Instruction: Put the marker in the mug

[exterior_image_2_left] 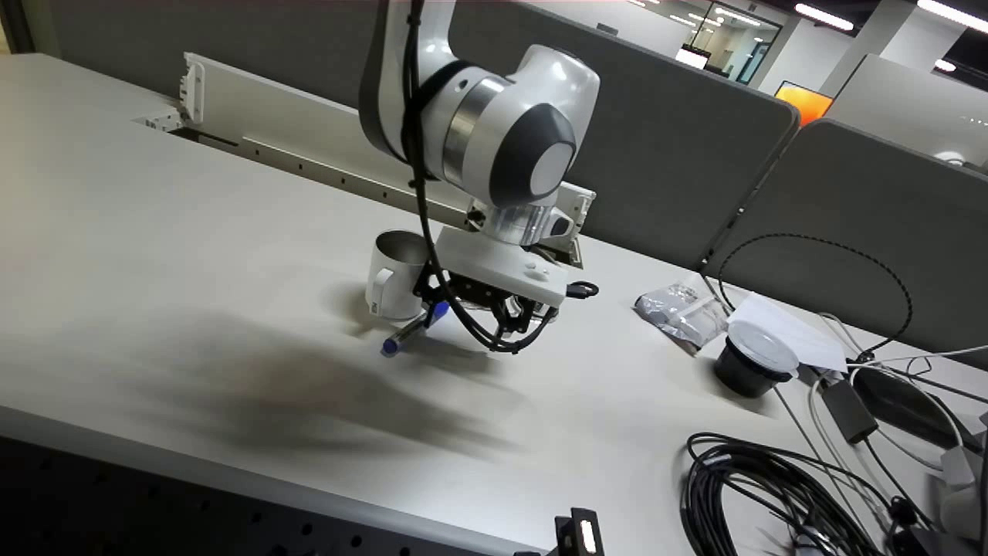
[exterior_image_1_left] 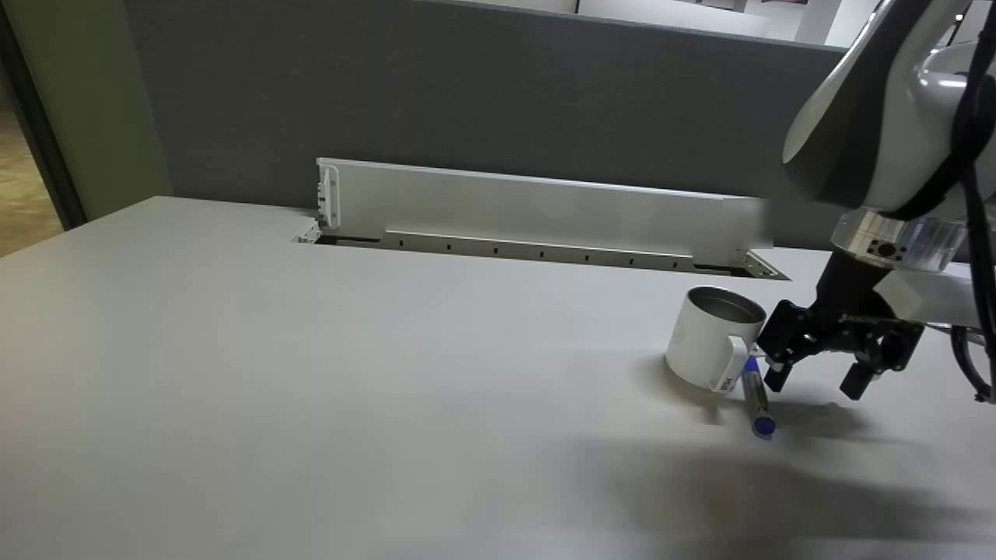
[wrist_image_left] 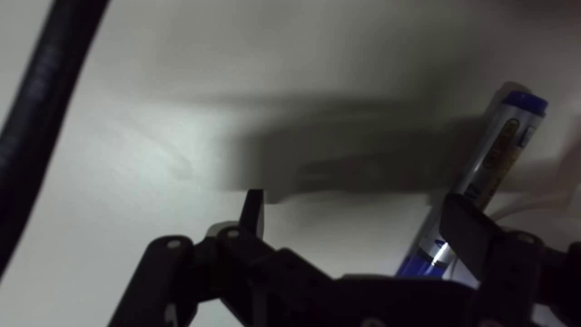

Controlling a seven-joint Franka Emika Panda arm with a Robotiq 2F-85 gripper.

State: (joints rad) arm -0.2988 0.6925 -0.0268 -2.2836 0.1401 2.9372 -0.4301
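Observation:
The white mug point(exterior_image_1_left: 700, 342) stands upright on the table, its handle towards the camera; it also shows in an exterior view point(exterior_image_2_left: 400, 287). The marker point(exterior_image_1_left: 756, 398), silvery with blue ends, lies on the table close beside the mug's handle; it also shows in an exterior view point(exterior_image_2_left: 411, 333). My gripper point(exterior_image_1_left: 815, 381) is open and empty, low above the table beside the marker. In the wrist view, one finger of the gripper point(wrist_image_left: 356, 197) overlaps the marker point(wrist_image_left: 497, 152) and hides part of it. I cannot tell whether they touch. The marker's lower end is hidden there.
A raised pale metal panel point(exterior_image_1_left: 537, 206) stands along the back of the table, before a dark partition point(exterior_image_1_left: 467, 93). A plastic bag point(exterior_image_2_left: 683, 310), a black tub point(exterior_image_2_left: 745, 371) and a coil of black cable point(exterior_image_2_left: 714, 494) lie at the far side of the arm.

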